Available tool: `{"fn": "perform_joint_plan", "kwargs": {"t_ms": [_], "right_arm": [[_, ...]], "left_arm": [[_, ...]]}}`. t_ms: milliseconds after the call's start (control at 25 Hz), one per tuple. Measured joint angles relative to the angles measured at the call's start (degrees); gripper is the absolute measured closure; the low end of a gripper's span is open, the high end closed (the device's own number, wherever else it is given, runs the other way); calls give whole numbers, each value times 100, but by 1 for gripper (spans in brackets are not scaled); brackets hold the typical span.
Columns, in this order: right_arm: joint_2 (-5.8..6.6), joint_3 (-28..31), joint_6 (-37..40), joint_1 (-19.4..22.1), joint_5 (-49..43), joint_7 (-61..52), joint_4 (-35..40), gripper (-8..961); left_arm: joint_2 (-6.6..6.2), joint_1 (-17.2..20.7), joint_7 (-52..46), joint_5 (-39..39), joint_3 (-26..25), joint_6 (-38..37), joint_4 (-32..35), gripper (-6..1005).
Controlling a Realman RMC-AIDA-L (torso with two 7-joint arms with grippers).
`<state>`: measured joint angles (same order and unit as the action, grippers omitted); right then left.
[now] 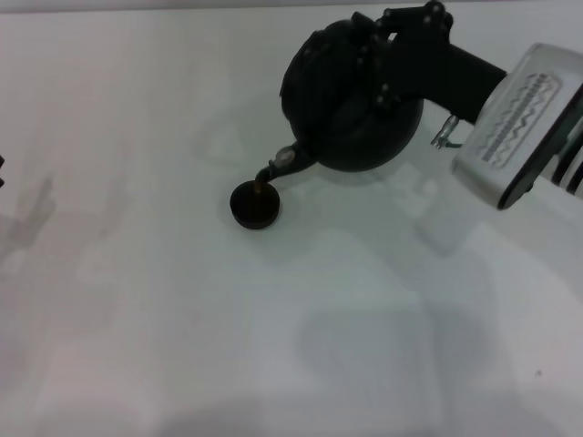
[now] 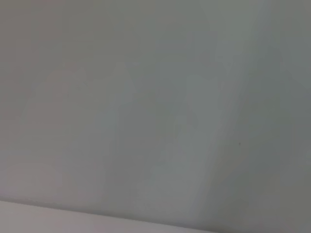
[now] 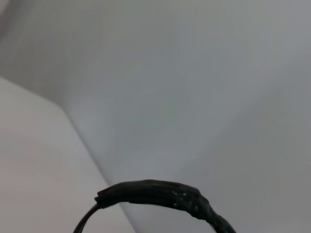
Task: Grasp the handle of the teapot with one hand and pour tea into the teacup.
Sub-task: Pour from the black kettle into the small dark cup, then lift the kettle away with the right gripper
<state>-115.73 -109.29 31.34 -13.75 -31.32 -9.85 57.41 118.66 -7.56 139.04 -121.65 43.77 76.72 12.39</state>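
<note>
Right gripper [image 1: 378, 68] clamped on handle [image 1: 364, 55]; teapot [image 1: 351, 105] tipped, spout over teacup [image 1: 254, 204]. Risk: overtilt floods cup. Left gripper unseen.

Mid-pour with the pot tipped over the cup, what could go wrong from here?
1. The teacup is tiny beside the teapot; the stream from the spout could overfill it or miss onto the table.
2. The right gripper carries the tilted pot by the handle alone; a slip could swing the spout into the cup.

Handle [image 3: 160, 194] cut off by right wrist view's edge
</note>
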Motion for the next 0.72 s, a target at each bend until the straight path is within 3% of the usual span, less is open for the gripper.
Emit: {"fn": "perform_joint_plan", "kwargs": {"t_ms": [280,720], "right_arm": [[54,36,533,94,612,-466,-341,846],[327,661,2033,136,543,-1809,-1401,846]], "left_arm": [[0,0,0,1,0,0,4,123],[-1,0,0,1,0,-9,18,123]]}}
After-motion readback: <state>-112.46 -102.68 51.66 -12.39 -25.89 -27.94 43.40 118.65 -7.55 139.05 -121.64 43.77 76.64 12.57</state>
